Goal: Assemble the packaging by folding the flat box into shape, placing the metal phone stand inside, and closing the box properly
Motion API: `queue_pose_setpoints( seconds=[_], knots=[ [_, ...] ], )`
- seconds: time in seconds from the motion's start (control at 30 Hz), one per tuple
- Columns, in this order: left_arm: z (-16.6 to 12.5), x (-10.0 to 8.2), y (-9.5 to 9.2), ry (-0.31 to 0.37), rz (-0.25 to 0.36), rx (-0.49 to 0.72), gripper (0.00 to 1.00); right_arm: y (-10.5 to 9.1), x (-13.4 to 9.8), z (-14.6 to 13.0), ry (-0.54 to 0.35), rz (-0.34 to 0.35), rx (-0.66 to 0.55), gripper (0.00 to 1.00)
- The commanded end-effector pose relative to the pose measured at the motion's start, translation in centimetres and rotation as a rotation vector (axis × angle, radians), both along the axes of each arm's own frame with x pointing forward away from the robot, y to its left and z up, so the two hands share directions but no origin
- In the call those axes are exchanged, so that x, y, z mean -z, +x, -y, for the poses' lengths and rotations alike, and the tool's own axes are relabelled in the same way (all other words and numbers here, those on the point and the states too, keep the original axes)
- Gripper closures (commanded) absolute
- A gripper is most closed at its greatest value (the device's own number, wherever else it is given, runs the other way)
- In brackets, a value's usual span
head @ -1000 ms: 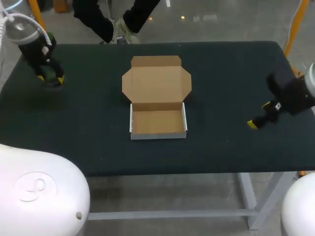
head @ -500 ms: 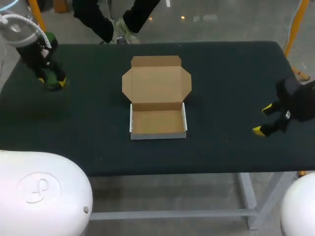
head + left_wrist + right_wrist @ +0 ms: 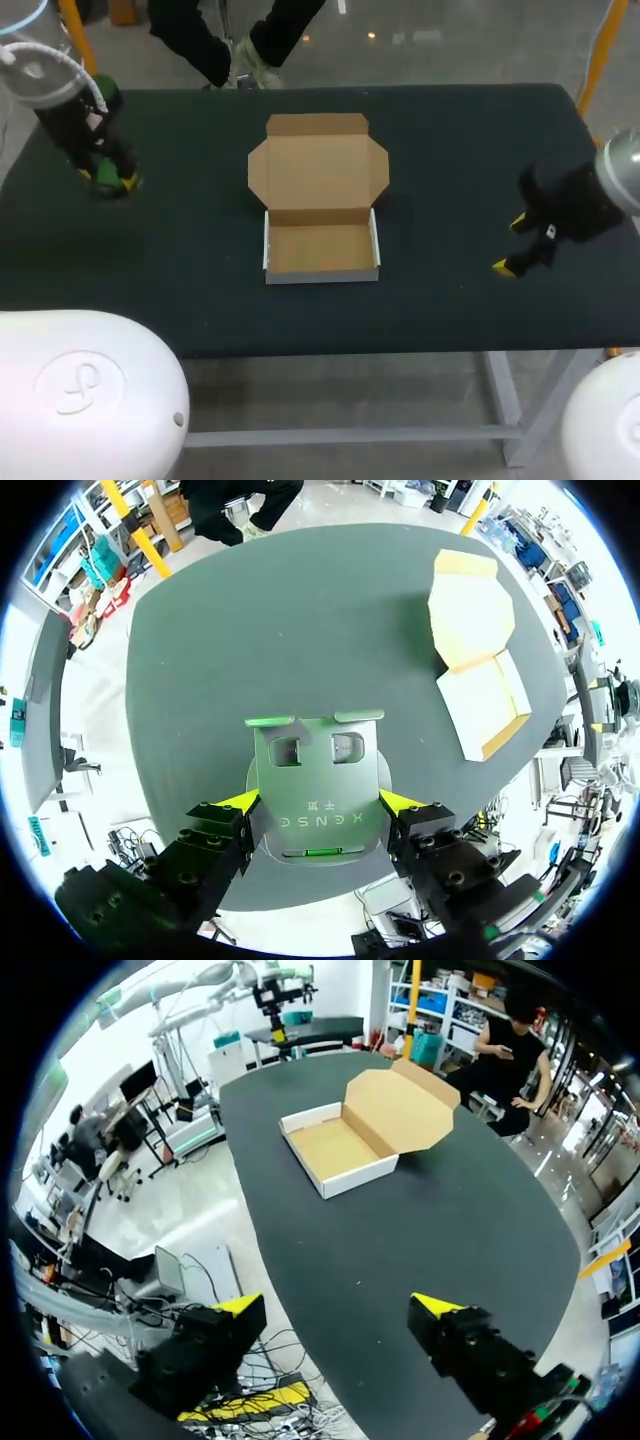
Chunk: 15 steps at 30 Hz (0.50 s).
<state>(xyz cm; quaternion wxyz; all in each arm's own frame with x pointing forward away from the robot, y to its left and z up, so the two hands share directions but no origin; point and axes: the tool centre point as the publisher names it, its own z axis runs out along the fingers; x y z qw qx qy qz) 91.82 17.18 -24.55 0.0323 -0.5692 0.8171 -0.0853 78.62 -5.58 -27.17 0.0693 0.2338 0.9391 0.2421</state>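
Observation:
The cardboard box [image 3: 320, 248] sits in the middle of the table, its tray folded up and its lid [image 3: 318, 170] lying open flat behind it. At the far left, above the table, my left gripper [image 3: 112, 180] is shut on the metal phone stand [image 3: 315, 770], a grey bent plate with two cut-outs, a finger on each of its side edges. From the left wrist view the box [image 3: 483, 705] lies well ahead and to one side. Over the table's right part, my right gripper [image 3: 512, 245] stands open with nothing in it. Its wrist view shows the box [image 3: 340, 1150] far ahead of the open fingers [image 3: 240, 1306].
The dark table [image 3: 450, 130] carries nothing but the box. Bare surface stretches on both sides of it and in front. The right gripper is near the table's right edge, the left near its left edge.
My left gripper has drifted slightly right and toward the table's front with the stand. My right gripper swung out to the right, then came back left.

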Motion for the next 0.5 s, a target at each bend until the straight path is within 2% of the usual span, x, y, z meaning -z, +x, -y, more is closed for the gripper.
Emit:
queue_pose_setpoints(
  seconds=[0.03,0.27,0.5],
  knots=[
    [0.4,0.1,-0.4,0.01,0.002,0.0,1.0,0.2,1.1,-0.6,-0.005,0.022,0.007,0.0],
    [1.1,0.3,-0.9,0.006,-0.009,0.005,1.0,0.2,1.6,-0.8,0.019,0.011,0.007,0.0],
    [3.3,-0.2,-2.6,0.001,-0.006,0.032,1.0,0.2,1.6,-0.8,0.019,0.011,0.007,0.0]
  ],
)
